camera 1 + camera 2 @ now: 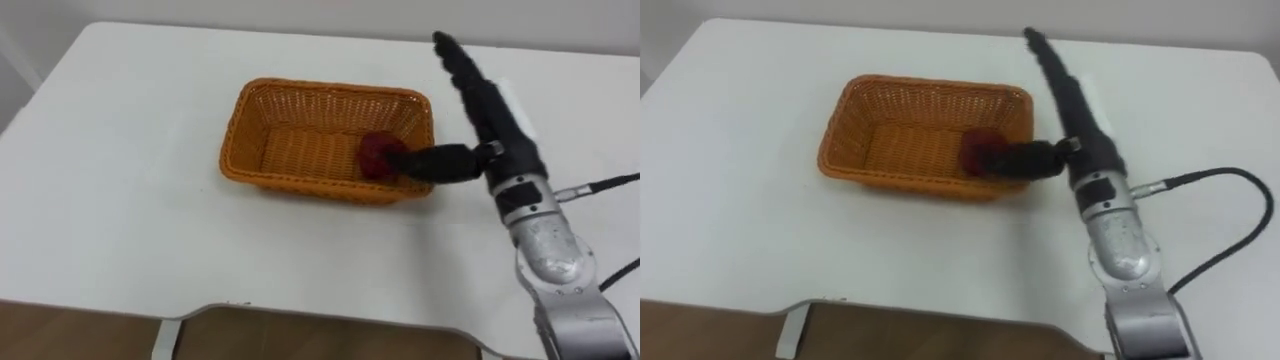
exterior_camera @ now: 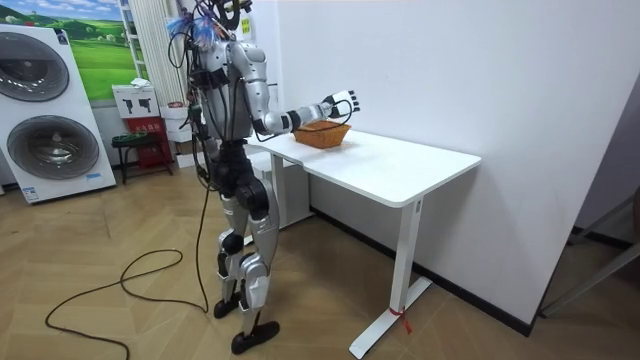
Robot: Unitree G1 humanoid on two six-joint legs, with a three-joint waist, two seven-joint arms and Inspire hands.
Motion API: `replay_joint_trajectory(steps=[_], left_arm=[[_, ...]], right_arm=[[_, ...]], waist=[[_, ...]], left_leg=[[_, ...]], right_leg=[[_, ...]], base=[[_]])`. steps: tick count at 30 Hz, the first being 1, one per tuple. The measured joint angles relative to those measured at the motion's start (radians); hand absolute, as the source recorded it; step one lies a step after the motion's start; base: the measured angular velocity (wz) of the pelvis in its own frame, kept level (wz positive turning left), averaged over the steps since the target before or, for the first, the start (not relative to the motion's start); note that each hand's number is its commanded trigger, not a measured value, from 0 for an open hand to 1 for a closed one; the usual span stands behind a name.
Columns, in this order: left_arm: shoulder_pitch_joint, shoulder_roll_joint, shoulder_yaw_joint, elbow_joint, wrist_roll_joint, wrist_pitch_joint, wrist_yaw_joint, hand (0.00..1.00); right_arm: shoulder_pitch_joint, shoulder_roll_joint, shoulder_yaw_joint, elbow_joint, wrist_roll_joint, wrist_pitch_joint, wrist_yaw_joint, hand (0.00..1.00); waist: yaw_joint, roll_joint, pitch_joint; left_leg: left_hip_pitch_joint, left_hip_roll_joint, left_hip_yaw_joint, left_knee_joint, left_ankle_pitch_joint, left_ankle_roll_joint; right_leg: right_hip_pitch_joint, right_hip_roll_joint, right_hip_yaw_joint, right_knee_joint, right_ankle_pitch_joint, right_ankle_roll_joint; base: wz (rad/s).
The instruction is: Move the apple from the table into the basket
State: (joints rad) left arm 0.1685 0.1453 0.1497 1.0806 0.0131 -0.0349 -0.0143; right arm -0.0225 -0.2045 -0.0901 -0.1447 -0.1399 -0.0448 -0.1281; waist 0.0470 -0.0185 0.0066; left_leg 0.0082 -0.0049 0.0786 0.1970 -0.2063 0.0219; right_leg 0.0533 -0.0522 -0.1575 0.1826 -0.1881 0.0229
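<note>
While apple (image 1: 376,155) lies in basket's (image 1: 290,181) right end | right hand (image 1: 498,128) released, thumb not touching | axis unclear

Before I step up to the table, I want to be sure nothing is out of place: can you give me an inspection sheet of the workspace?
surface: white table, bare around the basket.
job's things: red apple lies inside the orange wicker basket, at its right end.
clutter: nothing seen.
hands: right hand open beside the basket's right end, fingers straight, thumb in the air above the rim.
cables: nothing seen beyond the robot's own.
surroundings: white wall behind the table, wooden floor, washing machines at the room view's left.
</note>
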Motion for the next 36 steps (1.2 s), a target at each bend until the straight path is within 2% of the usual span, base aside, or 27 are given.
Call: replay_joint_trajectory(steps=[3, 6, 7, 8, 9, 11, 14, 16, 17, 18, 20, 22, 25, 26, 29, 31, 36], left_arm=[[0.034, 0.005, 0.081, 0.000, -0.001, -0.010, 0.019, 0.00], [0.066, 0.014, 0.112, -0.002, 0.000, -0.016, 0.052, 0.00], [0.079, 0.020, 0.114, -0.002, 0.000, -0.016, 0.066, 0.00], [0.082, 0.022, 0.114, -0.002, 0.000, -0.016, 0.072, 0.00], [0.089, 0.027, 0.115, -0.005, 0.000, -0.016, 0.081, 0.00], [0.096, 0.028, 0.132, -0.016, 0.000, -0.016, 0.095, 0.00], [0.102, 0.027, 0.146, -0.020, 0.000, -0.008, 0.097, 0.00], [0.103, 0.024, 0.151, -0.022, -0.001, -0.001, 0.096, 0.00], [0.103, 0.024, 0.151, -0.022, 0.000, 0.006, 0.095, 0.00], [0.105, 0.024, 0.152, -0.022, 0.001, 0.019, 0.093, 0.00], [0.102, 0.028, 0.151, -0.028, 0.005, 0.029, 0.091, 0.00], [0.099, 0.021, 0.151, -0.026, 0.004, 0.031, 0.087, 0.00], [0.104, 0.007, 0.151, -0.025, 0.005, 0.038, 0.078, 0.00], [0.103, 0.006, 0.151, -0.024, 0.008, 0.039, 0.074, 0.00], [0.103, 0.005, 0.139, -0.021, 0.024, 0.042, 0.068, 0.00], [0.084, 0.003, 0.139, -0.013, 0.030, 0.051, 0.068, 0.00], [0.054, 0.002, 0.116, 0.023, 0.024, 0.060, 0.066, 0.00]], right_arm=[[0.000, -0.013, -0.154, -0.003, 0.054, -0.036, -0.164, 0.00], [0.011, -0.046, -0.288, 0.001, 0.150, -0.080, -0.344, 0.00], [0.010, -0.057, -0.326, 0.040, 0.201, -0.107, -0.412, 0.00], [0.009, -0.064, -0.343, 0.073, 0.222, -0.118, -0.442, 0.00], [0.013, -0.077, -0.382, 0.162, 0.258, -0.132, -0.489, 0.00], [0.048, -0.072, -0.436, 0.283, 0.332, -0.128, -0.543, 0.00], [0.099, -0.065, -0.465, 0.498, 0.477, -0.115, -0.602, 0.00], [0.143, -0.062, -0.478, 0.691, 0.566, -0.081, -0.603, 0.00], [0.150, -0.060, -0.481, 0.730, 0.591, -0.076, -0.604, 0.00], [0.151, -0.052, -0.490, 0.774, 0.640, -0.086, -0.602, 0.00], [0.152, -0.051, -0.471, 0.909, 0.650, -0.079, -0.597, 0.00], [0.156, -0.038, -0.435, 1.107, 0.650, -0.050, -0.559, 0.00], [0.164, -0.012, -0.406, 1.263, 0.654, -0.013, -0.491, 0.00], [0.164, -0.007, -0.399, 1.286, 0.653, -0.005, -0.473, 0.00], [0.167, 0.003, -0.298, 1.350, 0.644, 0.026, -0.362, 0.00], [0.161, 0.012, -0.219, 1.362, 0.567, 0.029, -0.257, 0.00], [0.140, 0.013, -0.127, 1.394, 0.384, 0.060, -0.104, 0.00]], waist=[[-0.037, -0.002, -0.0027], [-0.069, 0.002, -0.0051], [-0.077, 0.003, -0.0068], [-0.084, 0.002, -0.0077], [-0.107, -0.001, -0.0102], [-0.110, -0.007, -0.0158], [-0.105, 0.002, -0.0167], [-0.107, 0.004, -0.0179], [-0.108, 0.010, -0.0184], [-0.115, 0.020, -0.0179], [-0.122, 0.018, -0.0182], [-0.118, 0.010, -0.0164], [-0.108, 0.011, -0.0145], [-0.103, 0.010, -0.0125], [-0.093, 0.009, -0.0077], [-0.092, 0.005, -0.0052], [-0.070, 0.007, -0.0039]], left_leg=[[0.004, -0.001, 0.004, 0.000, 0.000, 0.000], [0.001, -0.001, 0.004, 0.001, 0.000, 0.000], [0.004, -0.001, 0.005, 0.001, 0.000, 0.000], [0.005, 0.000, 0.005, 0.001, 0.000, 0.000], [0.006, -0.001, 0.003, 0.002, 0.000, 0.000], [0.012, -0.001, 0.003, 0.000, 0.000, 0.000], [0.013, -0.001, 0.013, 0.002, 0.000, 0.000], [0.004, 0.000, 0.016, 0.005, 0.000, 0.000], [0.003, 0.000, 0.016, 0.005, -0.001, 0.000], [0.002, 0.000, 0.014, 0.003, -0.001, 0.000], [0.004, -0.001, 0.008, 0.004, 0.002, 0.000], [0.012, 0.000, 0.010, 0.008, 0.003, -0.001], [0.025, 0.001, 0.021, 0.007, 0.003, -0.001], [0.031, 0.001, 0.022, 0.005, 0.003, -0.001], [0.039, 0.001, 0.025, 0.000, 0.003, -0.001], [0.039, 0.001, 0.026, 0.000, 0.003, -0.001], [0.037, 0.000, 0.029, -0.011, 0.003, -0.001]], right_leg=[[0.003, -0.001, -0.006, 0.000, 0.000, 0.000], [0.001, -0.001, -0.007, 0.000, 0.000, 0.000], [0.003, -0.001, -0.006, 0.000, 0.000, 0.000], [0.004, -0.001, -0.007, 0.000, 0.000, 0.000], [0.008, 0.000, -0.006, -0.002, 0.000, 0.000], [0.019, 0.001, 0.004, -0.009, 0.000, 0.000], [0.018, 0.001, 0.012, -0.012, 0.000, 0.000], [0.014, 0.000, 0.013, -0.011, 0.000, 0.000], [0.013, 0.000, 0.019, -0.010, 0.000, 0.000], [0.013, 0.000, 0.020, -0.008, -0.001, 0.000], [0.016, 0.000, 0.020, -0.007, -0.002, -0.001], [0.020, 0.003, 0.023, -0.012, -0.003, -0.002], [0.025, 0.003, 0.035, -0.011, -0.004, -0.002], [0.026, 0.003, 0.041, -0.010, -0.004, -0.002], [0.030, 0.004, 0.048, -0.012, -0.003, -0.001], [0.030, 0.004, 0.046, -0.013, -0.003, -0.001], [0.018, 0.004, 0.046, -0.015, -0.003, -0.001]], base=[[-0.01], [-0.02], [-0.03], [0.00], [0.09], [0.02], [-0.12], [-0.02], [0.00], [0.00], [0.04], [0.02], [-0.10], [-0.18], [-0.07], [0.00], [-0.02]])
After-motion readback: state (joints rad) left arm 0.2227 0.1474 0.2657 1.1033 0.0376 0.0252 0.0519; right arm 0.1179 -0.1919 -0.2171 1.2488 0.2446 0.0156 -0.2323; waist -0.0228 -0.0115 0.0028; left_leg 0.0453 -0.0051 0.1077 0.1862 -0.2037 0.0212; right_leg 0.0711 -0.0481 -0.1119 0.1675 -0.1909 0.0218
